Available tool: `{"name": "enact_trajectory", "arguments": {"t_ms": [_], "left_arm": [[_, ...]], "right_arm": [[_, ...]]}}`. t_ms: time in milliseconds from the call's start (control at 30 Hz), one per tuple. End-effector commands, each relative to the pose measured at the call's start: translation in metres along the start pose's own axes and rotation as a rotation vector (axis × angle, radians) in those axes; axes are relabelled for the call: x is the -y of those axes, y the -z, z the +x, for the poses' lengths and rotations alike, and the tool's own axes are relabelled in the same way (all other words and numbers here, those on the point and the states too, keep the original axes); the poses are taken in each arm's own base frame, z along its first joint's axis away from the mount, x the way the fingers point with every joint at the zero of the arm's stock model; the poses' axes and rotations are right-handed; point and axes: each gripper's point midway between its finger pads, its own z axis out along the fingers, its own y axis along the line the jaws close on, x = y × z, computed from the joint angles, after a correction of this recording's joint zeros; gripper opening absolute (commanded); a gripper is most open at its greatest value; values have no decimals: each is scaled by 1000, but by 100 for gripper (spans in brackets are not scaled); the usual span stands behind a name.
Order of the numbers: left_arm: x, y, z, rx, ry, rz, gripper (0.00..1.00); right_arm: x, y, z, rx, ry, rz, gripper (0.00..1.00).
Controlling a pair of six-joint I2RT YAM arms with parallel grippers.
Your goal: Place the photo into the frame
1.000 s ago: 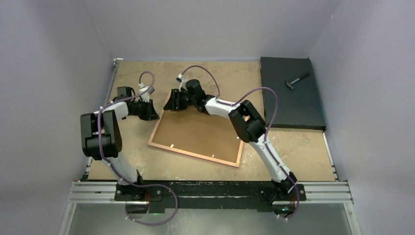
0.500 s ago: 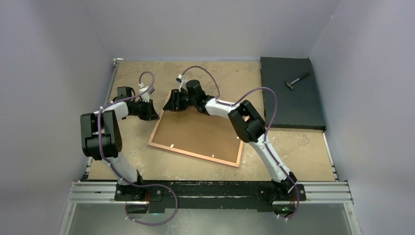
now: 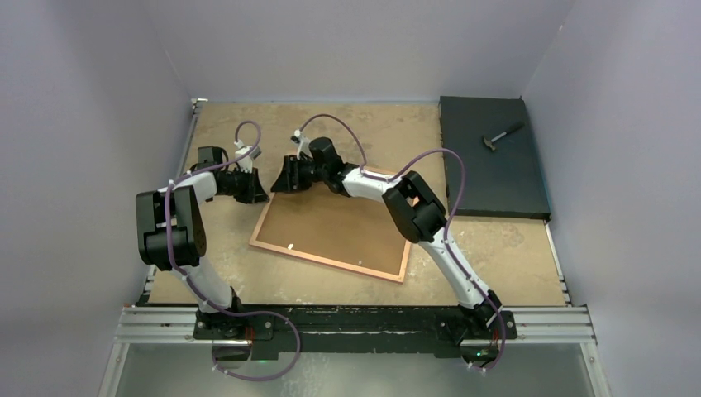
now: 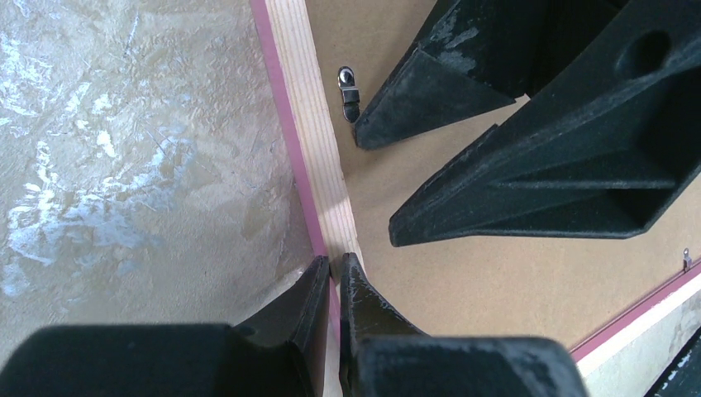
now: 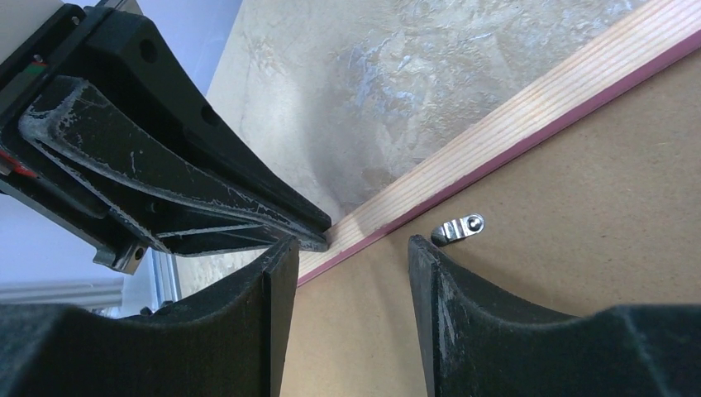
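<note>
Working turn clip (image 5: 459, 227) at middle of frame's left side, face down on table (image 3: 512, 248); left gripper (image 4: 332, 269) jaws closed, tips on rim; right gripper (image 5: 351, 244) jaws half-wide beside clip. Risk: tip skids off clip, frame shifts.

We see the right pincer (image 3: 283, 176) has slid a little along the left edge of the frame (image 3: 331, 227), and now sits closer to the left pincer (image 3: 252, 188) at the middle of that edge. Its wrist, forearm and elbow have swung left with it, uncovering a little more of the far rim.
</note>
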Motion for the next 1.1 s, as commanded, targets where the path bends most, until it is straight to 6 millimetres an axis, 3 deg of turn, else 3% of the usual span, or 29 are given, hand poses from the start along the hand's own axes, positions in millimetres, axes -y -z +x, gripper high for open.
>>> {"name": "enact_trajectory", "arguments": {"t_ms": [0,200,333,467,667,1067], "left_arm": [[7,-7,43,-123,50,25,0],[8,-7,44,-126,49,27,0],[8,-6,42,-125,49,29,0],[10,-5,41,-121,52,33,0],[15,-3,44,-127,60,48,0],[18,-3,50,-142,64,72,0]], "right_arm": [[2,-5,-1,-4,11,5,54],[1,1,-7,5,9,3,54],[-12,22,-15,18,41,-4,56],[-11,39,-20,54,57,39,63],[2,32,-21,64,44,70,66],[4,15,-20,82,20,64,62]]}}
